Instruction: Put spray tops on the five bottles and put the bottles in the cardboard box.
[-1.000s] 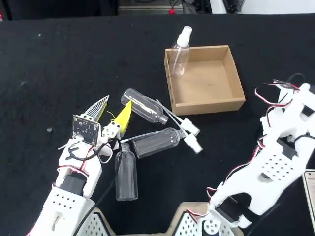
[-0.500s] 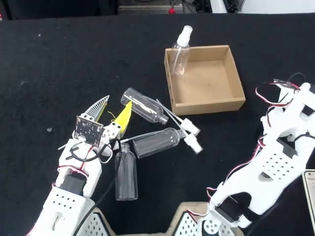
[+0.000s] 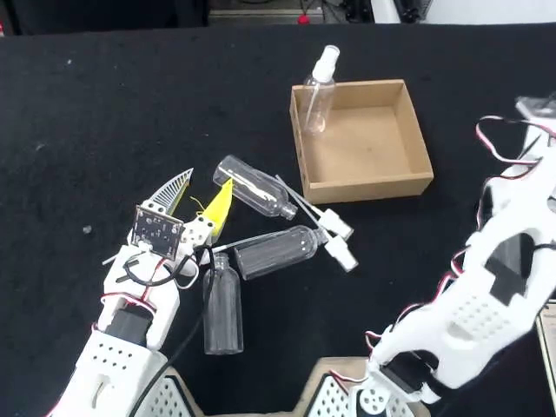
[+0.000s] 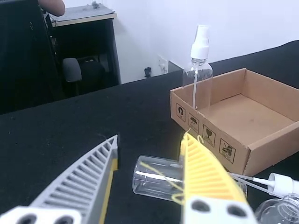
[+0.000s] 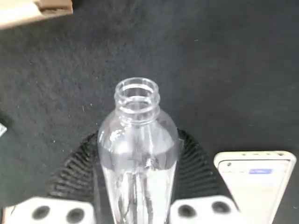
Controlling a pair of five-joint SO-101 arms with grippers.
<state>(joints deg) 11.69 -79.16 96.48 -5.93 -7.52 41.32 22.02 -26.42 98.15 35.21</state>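
The left gripper [image 3: 208, 176] rests low over the black table [image 3: 104, 113], half open and holding nothing. Just beside its yellow finger [image 4: 202, 172] lies a first bottle [image 3: 256, 187] without a top. A second bottle [image 3: 276, 252] and a third bottle [image 3: 222, 308] lie near it, both also bare. Two loose spray tops [image 3: 334, 228] lie by their necks, near the box [image 3: 365, 188]. A capped bottle [image 3: 319, 91] stands upright in a far corner of the box. The right gripper [image 5: 139, 140] is closed around an uncapped bottle [image 5: 138, 130] over the table, near a phone [image 5: 254, 179].
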